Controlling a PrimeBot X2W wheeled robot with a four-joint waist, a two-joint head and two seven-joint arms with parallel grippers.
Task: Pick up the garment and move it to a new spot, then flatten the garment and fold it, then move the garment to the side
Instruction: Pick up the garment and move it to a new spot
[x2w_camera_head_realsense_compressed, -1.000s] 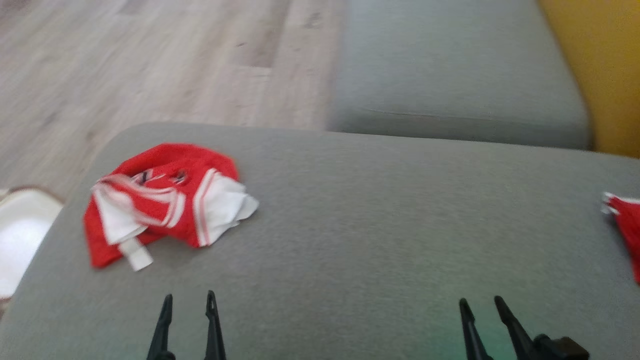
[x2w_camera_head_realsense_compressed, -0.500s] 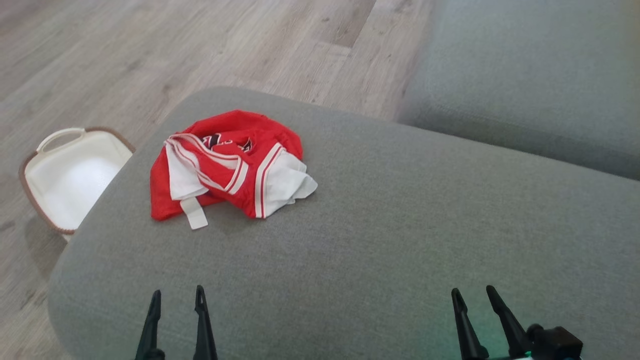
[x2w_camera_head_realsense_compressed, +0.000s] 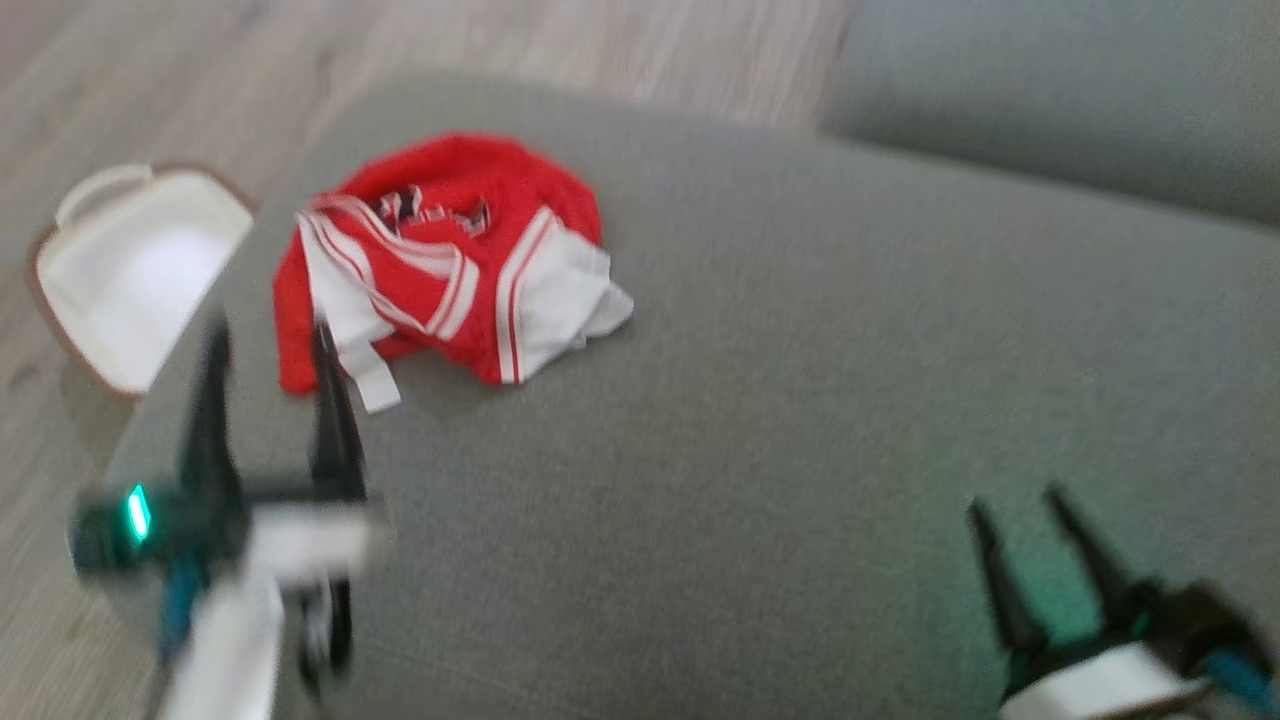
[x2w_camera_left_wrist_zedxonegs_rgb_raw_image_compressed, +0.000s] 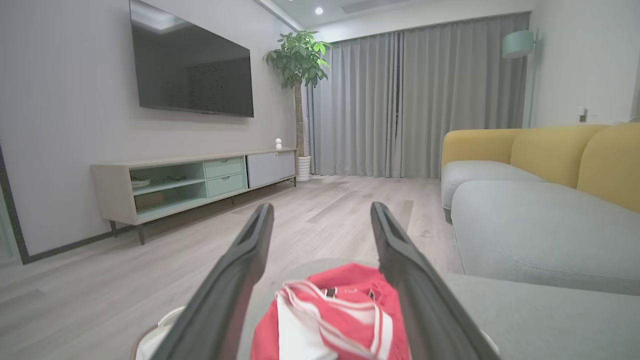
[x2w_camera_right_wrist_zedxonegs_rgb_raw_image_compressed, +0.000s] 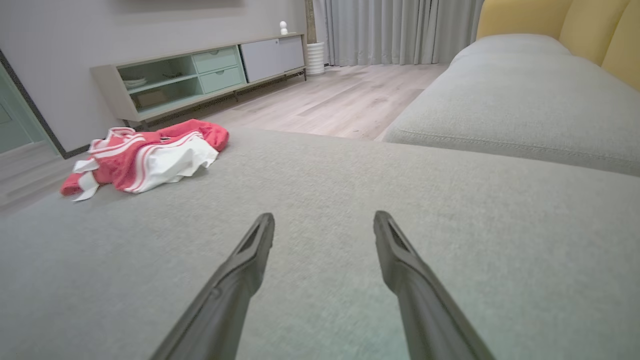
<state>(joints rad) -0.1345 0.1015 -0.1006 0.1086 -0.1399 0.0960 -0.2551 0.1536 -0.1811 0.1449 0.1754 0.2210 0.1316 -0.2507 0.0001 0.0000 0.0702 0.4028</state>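
There is one garment (x2w_camera_head_realsense_compressed: 440, 260), a red jersey with white panels and stripes, lying crumpled on the nearer of two grey seat cushions (x2w_camera_head_realsense_compressed: 750, 400). In the head view it sits at about 10 o'clock from the middle of that cushion, close to the rounded corner. The second cushion (x2w_camera_head_realsense_compressed: 1050, 100) lies beyond, at 1 o'clock. One white basket (x2w_camera_head_realsense_compressed: 130, 270) stands on the wooden floor (x2w_camera_head_realsense_compressed: 150, 80) at 9 o'clock from the garment, just off the cushion's edge. Two end effectors are in sight. The left end effector (x2w_camera_head_realsense_compressed: 268, 335) is at 7 o'clock from the garment, its two dark fingers spread wide and holding nothing. One finger crosses the garment's lower left edge in the blurred head view, and whether it touches the cloth cannot be told. In the left wrist view the left end effector (x2w_camera_left_wrist_zedxonegs_rgb_raw_image_compressed: 321, 207) frames the garment (x2w_camera_left_wrist_zedxonegs_rgb_raw_image_compressed: 345, 310) between its parted fingers, with one television (x2w_camera_left_wrist_zedxonegs_rgb_raw_image_compressed: 190, 65), one long low cabinet (x2w_camera_left_wrist_zedxonegs_rgb_raw_image_compressed: 200, 180) and one potted plant (x2w_camera_left_wrist_zedxonegs_rgb_raw_image_compressed: 299, 60) behind. The right end effector (x2w_camera_head_realsense_compressed: 1015, 502) is at 4 o'clock from the garment and well apart from it, also spread wide and empty. In its own wrist view, the right end effector (x2w_camera_right_wrist_zedxonegs_rgb_raw_image_compressed: 324, 216) hangs over bare cushion, with the garment (x2w_camera_right_wrist_zedxonegs_rgb_raw_image_compressed: 150, 155) at 10 o'clock.
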